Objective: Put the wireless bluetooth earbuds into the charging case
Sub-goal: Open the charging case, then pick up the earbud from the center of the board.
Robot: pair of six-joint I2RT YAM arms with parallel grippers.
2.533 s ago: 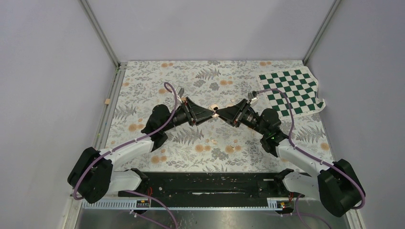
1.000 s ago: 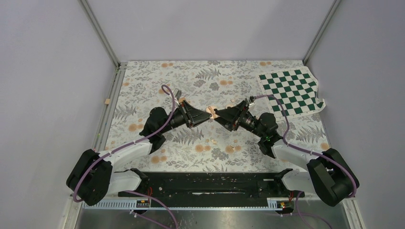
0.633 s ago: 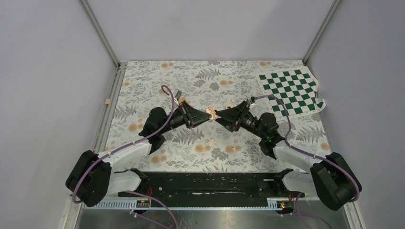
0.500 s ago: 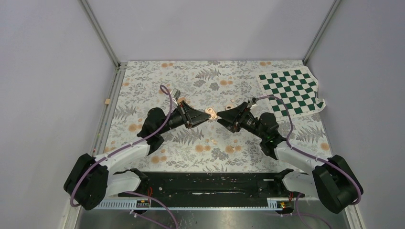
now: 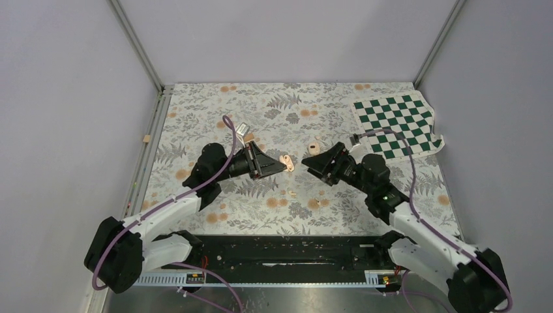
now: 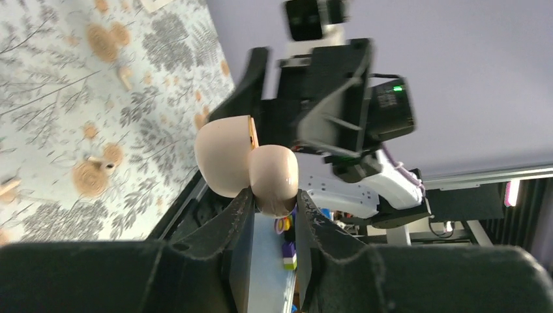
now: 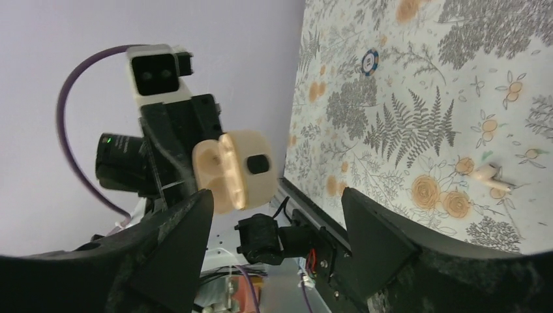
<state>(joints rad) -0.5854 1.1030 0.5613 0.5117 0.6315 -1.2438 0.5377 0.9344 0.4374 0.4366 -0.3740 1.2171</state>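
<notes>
The charging case [image 5: 285, 161] is a small peach shell with its lid swung open, held in the air over the floral table. My left gripper [image 5: 277, 163] is shut on it; in the left wrist view the two fingers pinch the case [image 6: 251, 166] at its base, the left gripper [image 6: 274, 195] pointing at the other arm. My right gripper [image 5: 312, 158] stands open a short way to the right of the case, apart from it. The right wrist view shows the case [image 7: 235, 169] beyond the right gripper [image 7: 274, 195], with nothing between the fingers. One earbud [image 5: 292, 193] lies on the table below them, also seen as the earbud [image 7: 486, 173].
A green-and-white checkered mat [image 5: 398, 124] lies at the back right. A small tan block [image 5: 147, 138] sits by the left rail. A small round chip [image 7: 370, 62] rests on the floral table [image 5: 195, 111] under my left arm.
My right gripper has pulled back to the right from the case and opened wider. The left gripper, still shut on the case, has shifted slightly down and left.
</notes>
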